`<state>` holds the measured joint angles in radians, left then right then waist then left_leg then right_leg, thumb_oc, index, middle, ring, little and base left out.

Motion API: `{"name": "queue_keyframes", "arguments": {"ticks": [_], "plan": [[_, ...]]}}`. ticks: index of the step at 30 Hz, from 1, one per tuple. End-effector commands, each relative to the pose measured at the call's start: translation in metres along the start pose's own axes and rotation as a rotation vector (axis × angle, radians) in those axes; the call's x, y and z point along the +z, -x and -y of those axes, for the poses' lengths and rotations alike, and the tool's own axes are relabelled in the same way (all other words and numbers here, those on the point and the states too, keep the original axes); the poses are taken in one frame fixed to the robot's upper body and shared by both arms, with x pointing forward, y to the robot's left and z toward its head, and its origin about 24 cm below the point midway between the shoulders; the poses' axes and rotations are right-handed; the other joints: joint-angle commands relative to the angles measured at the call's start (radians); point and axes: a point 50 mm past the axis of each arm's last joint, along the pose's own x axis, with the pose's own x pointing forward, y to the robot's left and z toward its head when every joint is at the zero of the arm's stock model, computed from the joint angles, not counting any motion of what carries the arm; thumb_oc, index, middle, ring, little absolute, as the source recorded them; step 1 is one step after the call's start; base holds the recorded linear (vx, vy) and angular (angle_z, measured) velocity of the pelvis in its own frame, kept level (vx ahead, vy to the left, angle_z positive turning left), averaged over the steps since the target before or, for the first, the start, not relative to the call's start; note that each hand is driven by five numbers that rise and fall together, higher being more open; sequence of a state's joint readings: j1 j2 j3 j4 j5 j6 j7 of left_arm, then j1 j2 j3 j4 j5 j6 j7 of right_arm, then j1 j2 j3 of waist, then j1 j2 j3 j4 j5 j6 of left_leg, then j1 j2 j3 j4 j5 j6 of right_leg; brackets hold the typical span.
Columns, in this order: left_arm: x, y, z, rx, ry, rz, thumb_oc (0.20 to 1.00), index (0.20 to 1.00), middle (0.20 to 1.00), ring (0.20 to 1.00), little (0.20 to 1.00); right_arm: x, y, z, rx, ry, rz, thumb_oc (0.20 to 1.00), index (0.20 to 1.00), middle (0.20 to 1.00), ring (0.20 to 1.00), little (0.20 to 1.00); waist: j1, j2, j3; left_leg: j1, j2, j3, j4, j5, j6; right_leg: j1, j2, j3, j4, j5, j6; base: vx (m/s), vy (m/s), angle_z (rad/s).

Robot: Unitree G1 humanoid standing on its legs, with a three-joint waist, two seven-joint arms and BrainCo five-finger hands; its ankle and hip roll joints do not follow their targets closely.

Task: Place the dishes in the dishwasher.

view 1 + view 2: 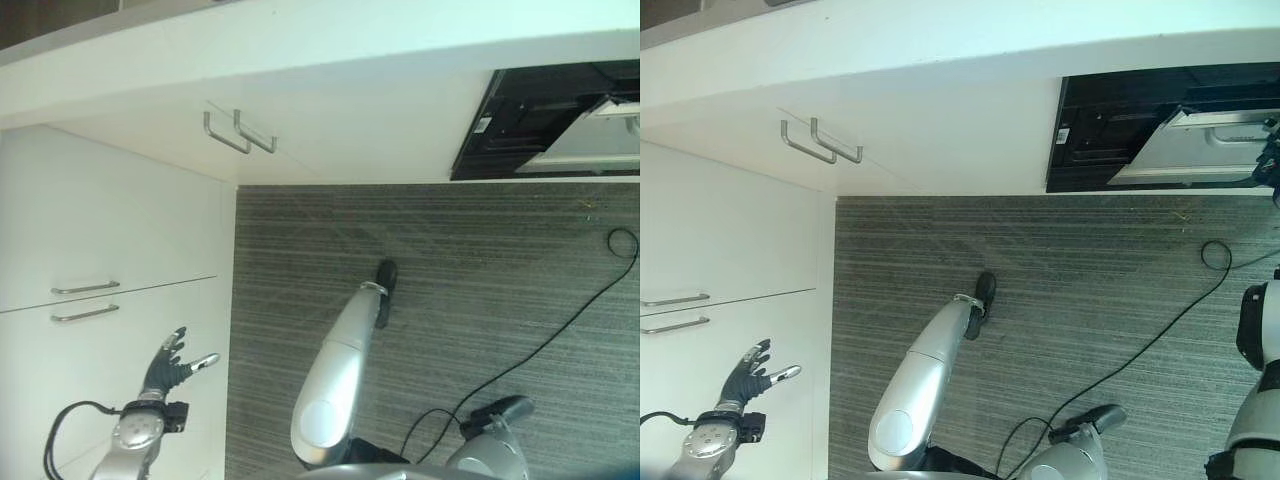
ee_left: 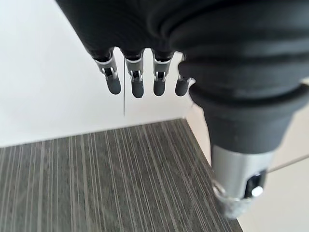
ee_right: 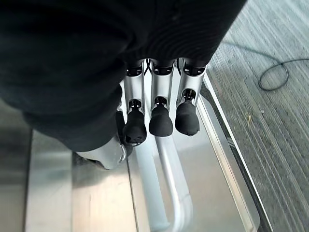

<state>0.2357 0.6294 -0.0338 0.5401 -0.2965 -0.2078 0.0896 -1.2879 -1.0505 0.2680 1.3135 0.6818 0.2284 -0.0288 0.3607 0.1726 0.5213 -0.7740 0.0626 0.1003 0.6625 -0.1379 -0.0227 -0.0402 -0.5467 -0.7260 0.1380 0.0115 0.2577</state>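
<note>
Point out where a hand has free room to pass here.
Bare striped carpet stretches between the white cabinets and the partly open dishwasher door. It is crowded at that door, where the right hand hangs over its handle bar. The left hand is by the cabinets.

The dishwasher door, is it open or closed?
Open. The dishwasher door tilts out from the dark opening under the white counter, and the right hand has its fingers at the door's silver handle.
</note>
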Motion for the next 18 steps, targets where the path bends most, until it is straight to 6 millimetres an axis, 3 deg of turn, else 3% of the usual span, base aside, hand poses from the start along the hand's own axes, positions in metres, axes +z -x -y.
{"name": "queue_keyframes", "arguments": {"ticks": [1, 8, 15, 18], "plan": [[0.002, 0.001, -0.017, -0.035, -0.091, 0.001, 1.0, 1.0, 1.0, 1.0, 1.0, 0.086, 0.021, -0.052, 0.205, -0.053, 0.344, 0.2, 0.2, 0.2, 0.2, 0.2, 0.085, 0.024, -0.04, -0.064, 0.095, -0.013, -0.133, 0.174, -0.161, -0.011, -0.084, 0.079, 0.042, 0.01, -0.013, -0.03, -0.053, 0.08], [0.001, 0.003, -0.014, -0.041, -0.099, 0.014, 1.0, 1.0, 1.0, 1.0, 1.0, 0.086, 0.021, -0.052, 0.213, -0.001, 0.329, 0.2, 0.2, 0.2, 0.2, 0.2, 0.093, 0.015, -0.05, -0.052, 0.098, -0.006, -0.15, 0.177, -0.157, 0.012, -0.06, 0.062, 0.005, 0.019, -0.013, -0.06, -0.03, -0.02], [0.013, 0.0, -0.016, -0.015, -0.053, 0.061, 1.0, 1.0, 1.0, 1.0, 1.0, 0.078, 0.019, -0.054, 0.235, -0.051, 0.356, 0.2, 0.2, 0.2, 0.2, 0.2, 0.086, -0.003, -0.058, -0.015, 0.111, 0.016, -0.2, 0.194, -0.166, 0.051, -0.027, 0.048, -0.051, 0.044, -0.006, -0.08, -0.038, -0.05], [0.022, -0.002, -0.012, -0.015, -0.044, 0.098, 1.0, 1.0, 1.0, 1.0, 1.0, 0.051, 0.019, -0.061, 0.265, -0.064, 0.383, 0.2, 0.2, 0.2, 0.2, 0.2, 0.073, -0.032, -0.066, 0.02, 0.119, 0.027, -0.237, 0.204, -0.166, 0.072, -0.001, 0.048, -0.079, 0.066, -0.007, -0.14, -0.074, -0.02]]}}
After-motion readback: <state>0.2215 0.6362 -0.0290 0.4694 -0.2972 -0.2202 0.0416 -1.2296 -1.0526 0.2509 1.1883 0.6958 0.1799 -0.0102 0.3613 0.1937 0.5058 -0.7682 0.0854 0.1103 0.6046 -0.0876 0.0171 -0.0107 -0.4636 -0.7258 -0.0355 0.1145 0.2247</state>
